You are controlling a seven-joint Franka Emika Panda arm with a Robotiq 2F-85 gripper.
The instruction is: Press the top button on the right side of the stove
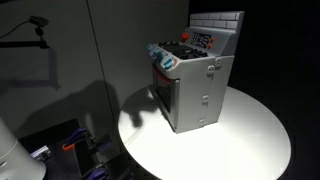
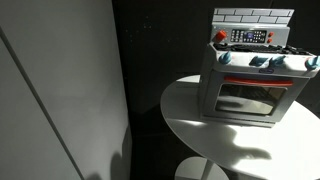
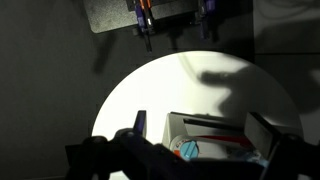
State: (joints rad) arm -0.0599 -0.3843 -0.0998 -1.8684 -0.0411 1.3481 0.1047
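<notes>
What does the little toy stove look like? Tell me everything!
The stove is a small grey box that looks plastic. It has a white tiled back panel, a grey control panel with a black keypad, bluish knobs and a shut oven door with a window. It stands upright on the round white table; nothing else touches it.

No text can be read; the stove (image 2: 250, 75) control panel (image 2: 250, 36) markings seem too small.
</notes>
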